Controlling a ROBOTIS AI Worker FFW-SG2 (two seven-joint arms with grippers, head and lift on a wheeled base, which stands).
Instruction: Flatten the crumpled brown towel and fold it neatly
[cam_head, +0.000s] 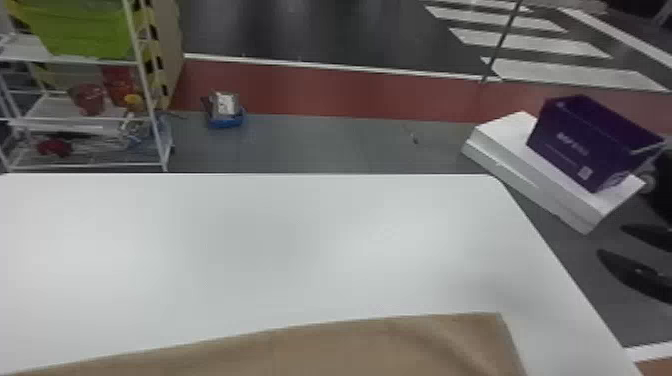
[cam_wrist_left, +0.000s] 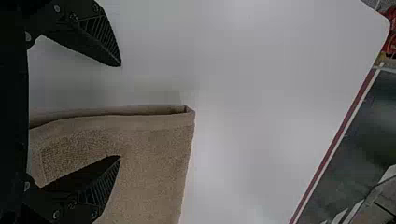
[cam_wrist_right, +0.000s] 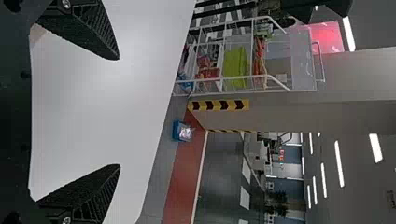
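Brown towel (cam_head: 380, 345) is on the near part of the table (cam_head: 250, 240), mostly flat and seemingly doubled over (edge gapes a bit, whatever). So flattening looks basically done; I'd guess some folding and squaring up remains. Left gripper (cam_wrist_left: 121, 111) and right gripper (cam_wrist_right: 119, 112) both have fingers wide, holding nothing.

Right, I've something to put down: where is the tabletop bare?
Bare: the white table from the brown towel to the far edge, plus a narrower strip between towel and right edge. Crowded: the near side, with towel and left gripper.
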